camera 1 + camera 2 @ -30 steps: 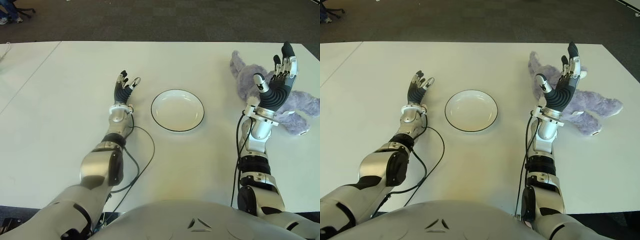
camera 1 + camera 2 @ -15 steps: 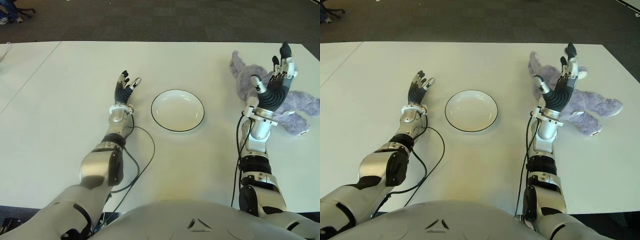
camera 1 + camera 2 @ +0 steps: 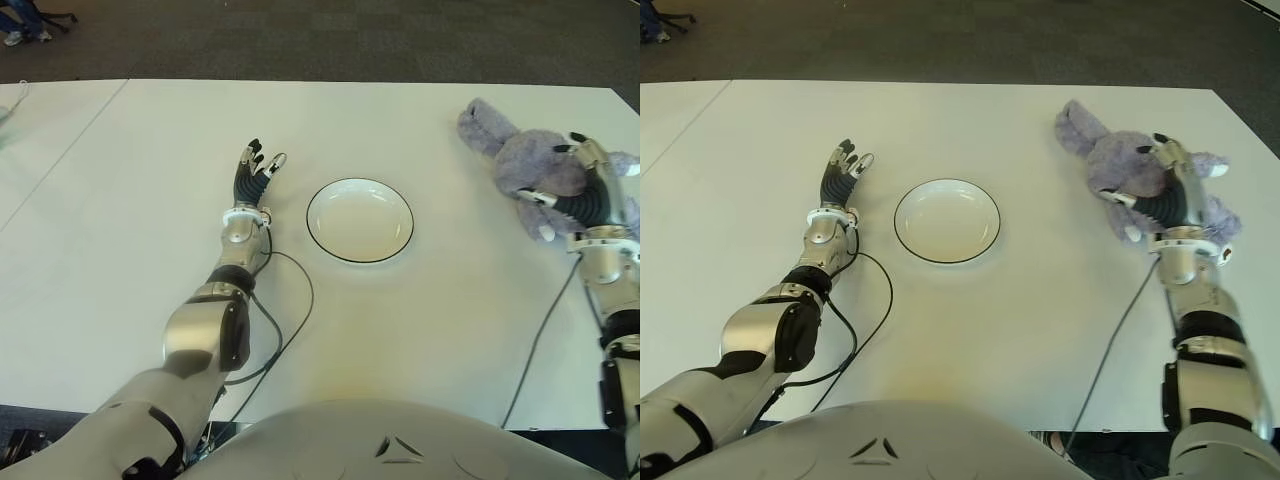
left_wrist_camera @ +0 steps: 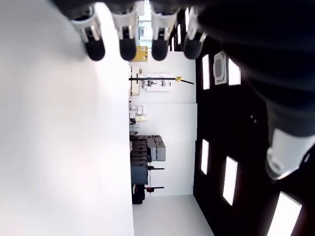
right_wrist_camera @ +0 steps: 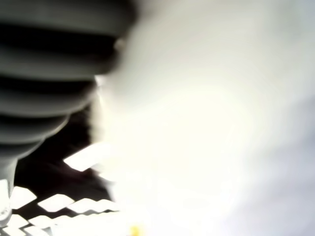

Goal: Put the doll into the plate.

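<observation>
Across the white table (image 3: 120, 250) I see everything spread in a row, left hand, plate, doll. No writing or labels readable on anything.

Doll (image 3: 1110, 165) is the biggest loose item: a purple plush, lying on the table at the far right, well apart from the plate. Its long axis runs diagonally, one end pointing toward the far-left, the rest trailing to the right under my right hand; which end is the head I can't tell.

Plate (image 3: 360, 220) sits near the table's middle, white with a dark rim, holding nothing.

Right hand (image 3: 1162, 195) is on the doll, palm against the plush, thumb and fingers open over the body. Right wrist view is just a pale blur, part of the hand and ceiling lights. I read it as not clamped on the doll.

Left hand (image 3: 254, 172) shows left of the plate, fingers (image 4: 125, 46) straight and apart, holding nothing.
</observation>
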Available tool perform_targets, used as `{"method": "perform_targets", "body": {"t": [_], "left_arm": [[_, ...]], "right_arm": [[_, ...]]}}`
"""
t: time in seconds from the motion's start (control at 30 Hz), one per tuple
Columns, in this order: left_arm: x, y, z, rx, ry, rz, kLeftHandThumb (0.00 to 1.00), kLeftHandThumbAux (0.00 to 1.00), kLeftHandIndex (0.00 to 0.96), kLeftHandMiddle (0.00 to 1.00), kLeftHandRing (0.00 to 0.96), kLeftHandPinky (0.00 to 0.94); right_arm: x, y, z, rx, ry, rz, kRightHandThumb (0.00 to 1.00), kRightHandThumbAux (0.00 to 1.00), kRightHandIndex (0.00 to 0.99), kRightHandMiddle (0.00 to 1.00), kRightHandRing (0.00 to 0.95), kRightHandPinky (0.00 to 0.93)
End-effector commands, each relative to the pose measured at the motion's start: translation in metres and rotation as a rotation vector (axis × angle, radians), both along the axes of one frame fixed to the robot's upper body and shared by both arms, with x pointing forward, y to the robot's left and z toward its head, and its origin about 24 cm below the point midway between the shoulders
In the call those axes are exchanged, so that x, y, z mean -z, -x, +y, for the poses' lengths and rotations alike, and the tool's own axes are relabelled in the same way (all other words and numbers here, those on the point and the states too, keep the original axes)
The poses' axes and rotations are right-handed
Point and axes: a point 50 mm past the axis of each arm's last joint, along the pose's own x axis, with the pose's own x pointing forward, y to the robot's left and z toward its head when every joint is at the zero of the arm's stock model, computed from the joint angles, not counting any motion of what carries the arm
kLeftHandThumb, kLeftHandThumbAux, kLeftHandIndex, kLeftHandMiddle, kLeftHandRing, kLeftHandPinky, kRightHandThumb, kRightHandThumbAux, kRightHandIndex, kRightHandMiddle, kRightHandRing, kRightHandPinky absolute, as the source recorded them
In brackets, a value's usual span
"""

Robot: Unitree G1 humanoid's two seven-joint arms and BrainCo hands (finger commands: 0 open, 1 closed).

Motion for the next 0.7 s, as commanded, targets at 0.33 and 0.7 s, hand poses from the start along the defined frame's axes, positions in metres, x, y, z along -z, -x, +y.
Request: {"method": "perform_targets", "body": {"t": [0.33, 0.7], "left_arm": [[0.090, 0.077, -0.009, -0.008, 0.101, 0.462, 0.000, 0.571, 0.000, 0.015, 0.005, 0.000], [0.091, 0.077, -0.010, -0.002, 0.095, 0.461, 0.000, 0.569, 0.000, 0.011, 0.003, 0.000]], "right_arm": [[-0.014, 0.008, -0.036, 0.211, 0.135, 0.032, 0.000, 0.561, 0.103, 0.039, 0.000, 0.000], [-0.016, 0.005, -0.041, 0.259, 0.361, 0.106, 0.000, 0.578, 0.022, 0.000, 0.000, 0.000]]}}
